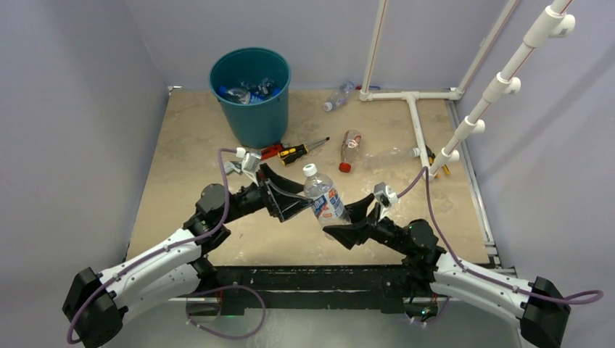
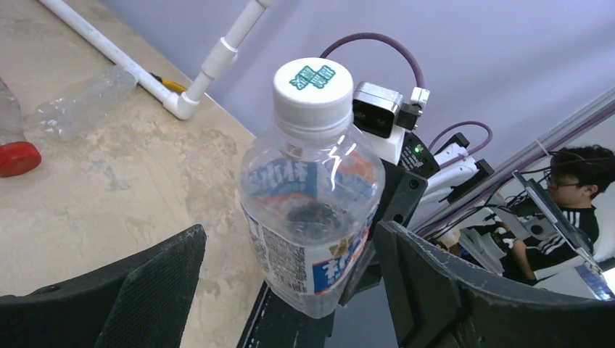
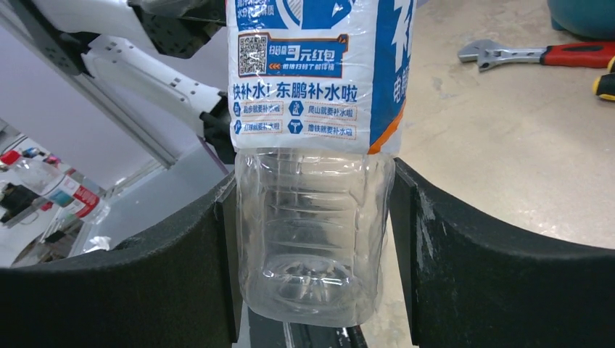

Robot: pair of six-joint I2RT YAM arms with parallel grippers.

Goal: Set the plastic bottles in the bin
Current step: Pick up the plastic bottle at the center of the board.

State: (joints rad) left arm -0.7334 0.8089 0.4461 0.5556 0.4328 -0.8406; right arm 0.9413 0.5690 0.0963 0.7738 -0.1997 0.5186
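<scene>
Three bottles (image 1: 339, 96) (image 1: 350, 150) (image 1: 391, 154) lie loose; right end effector (image 3: 312, 232) grips a fourth bottle (image 1: 325, 199), left end effector (image 2: 290, 254) open.

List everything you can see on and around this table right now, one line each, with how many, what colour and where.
bin: one, teal, back left of table
bottles in bin: several, clear and blue, exact count unclear
held bottle: one, clear, white cap, blue label, above table centre
loose bottles: three, clear, one red-capped, lying right of bin
wrench: one, red handle, in front of bin
screwdrivers: two, yellow-black handles, beside wrench
pipe frame: one, white, back right
table: one, tan
left gripper: black jaws open around held bottle
right gripper: black jaws shut on held bottle's base
</scene>
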